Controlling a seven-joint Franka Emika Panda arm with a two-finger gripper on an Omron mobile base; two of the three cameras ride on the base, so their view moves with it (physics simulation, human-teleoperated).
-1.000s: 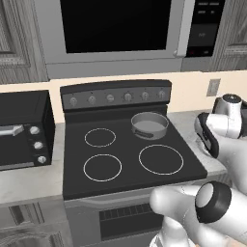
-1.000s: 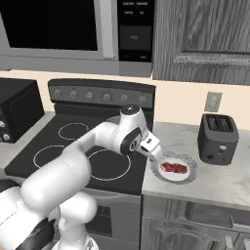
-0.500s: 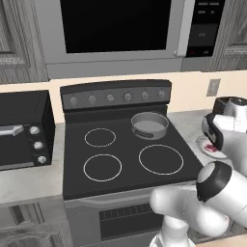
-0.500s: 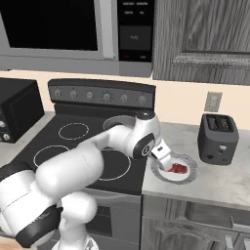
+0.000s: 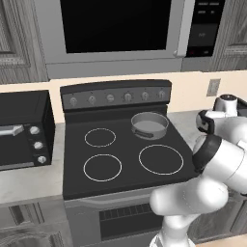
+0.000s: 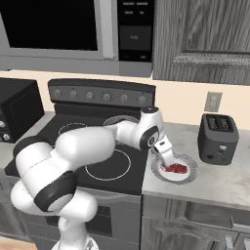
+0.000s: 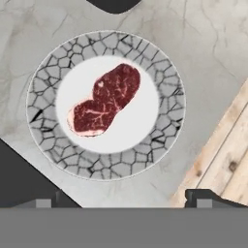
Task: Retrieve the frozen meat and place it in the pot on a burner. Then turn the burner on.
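Operator, your pincer [image 6: 168, 159] hangs directly above the plate [image 6: 188, 175] on the tabletop [image 6: 219, 180], just to the right of the stove [image 6: 97, 146]. Its two fingertips [image 7: 46, 202] stand wide apart at the lower corners of the hand view, and nothing sits between them; it holds no load.

The frozen meat [image 7: 106, 98] lies just below the pincer, flat on the white centre of the plate, whose rim [image 7: 46, 131] carries a grey cracked pattern. In the right base view the meat [image 6: 176, 168] shows as a red patch just under the fingers; whether they touch it I cannot tell from that angle.

The pot [image 5: 149, 124] sits on the rear right burner, well off to the pincer's left and apart from it. In the right base view the arm covers most of the pot [image 6: 117, 118].

A dark toaster [image 6: 218, 138] stands on the tabletop to the pincer's right, beyond the plate. The knobs [image 5: 110, 98] run along the stove's back panel.
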